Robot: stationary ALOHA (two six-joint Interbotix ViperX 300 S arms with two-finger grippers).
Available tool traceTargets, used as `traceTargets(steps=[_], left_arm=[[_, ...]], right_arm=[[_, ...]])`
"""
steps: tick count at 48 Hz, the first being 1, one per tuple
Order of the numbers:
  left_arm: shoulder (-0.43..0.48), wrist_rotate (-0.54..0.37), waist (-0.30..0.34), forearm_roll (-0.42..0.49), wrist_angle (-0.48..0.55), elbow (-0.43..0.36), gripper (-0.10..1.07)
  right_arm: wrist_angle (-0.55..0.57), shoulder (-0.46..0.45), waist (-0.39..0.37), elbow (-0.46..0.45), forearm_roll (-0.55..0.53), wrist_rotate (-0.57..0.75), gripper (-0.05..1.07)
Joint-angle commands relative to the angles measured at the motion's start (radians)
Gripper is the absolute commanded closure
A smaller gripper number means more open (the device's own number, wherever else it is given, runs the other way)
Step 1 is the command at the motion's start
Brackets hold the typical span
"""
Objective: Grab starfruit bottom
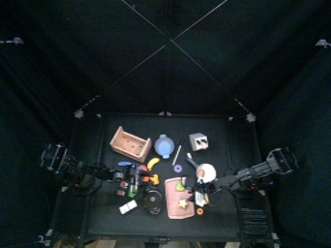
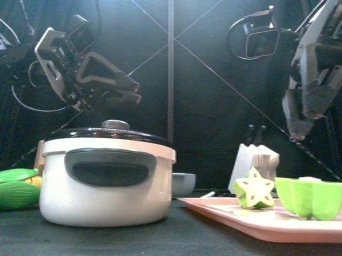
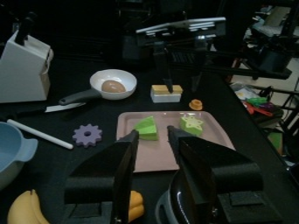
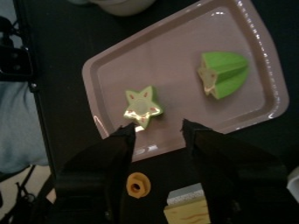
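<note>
From the front edge of the table, the nearest thing is the white rice cooker [image 2: 107,178] with its dark lid, and everything else sits relative to it. A green toy [image 2: 18,188] lies near its side at the left. To the cooker's other side lies the pink tray [image 2: 227,212], and on it stand two pale green-yellow pieces: a star-faced slice, the starfruit bottom [image 2: 254,189], nearer the cooker, and a chunkier starfruit piece [image 2: 311,197] further along the tray, apart from the slice. Both pieces rest on the tray, gripped by nothing.

Behind the tray, further from the cooker, a white knife block [image 2: 254,163] stands upright.

The right gripper [image 4: 160,128] hangs above the tray with its fingers spread wide and empty; from its wrist view the star slice [image 4: 143,104] lies just ahead of the fingertips, not between them, and the bigger piece [image 4: 222,73] sits well to one side.

The left gripper [image 3: 149,156] hovers behind the cooker, left of the tray, its fingers released with a clear gap and nothing in them. Beyond it, past the tray, lie a purple gear-shaped toy [image 3: 87,134], a white frying pan [image 3: 112,84] with a brownish thing inside, a small yellow and white block [image 3: 166,93] and a blue bowl [image 3: 10,150].
</note>
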Motion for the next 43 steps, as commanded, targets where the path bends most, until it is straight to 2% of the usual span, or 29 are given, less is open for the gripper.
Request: traceTargets(steps=[1,5,10,20,33,43], left_arm=[[-0.015,0.0,-0.002,-0.006,-0.011,-0.008,0.23],[-0.02,0.0,-0.002,-0.011,-0.011,-0.005,0.23],[-0.028,0.0,-0.002,-0.011,-0.012,0.006,0.23],[-0.069,-0.002,-0.011,-0.012,-0.02,0.04,0.23],[-0.11,-0.002,-0.029,-0.048,-0.02,0.08,0.23],[-0.12,-0.002,-0.031,-0.058,-0.02,0.087,0.23]], right_arm=[[-0.002,0.028,0.018,-0.043,-0.026,-0.002,0.11],[0.005,0.069,0.032,-0.072,-0.057,-0.002,0.03],[0.034,0.114,0.038,-0.103,-0.092,-0.002,0.0],[0.13,0.187,0.052,-0.163,-0.167,-0.002,0.0],[0.133,0.252,0.097,-0.206,-0.184,-0.002,0.0],[0.132,0.273,0.098,-0.21,-0.183,-0.002,0.0]])
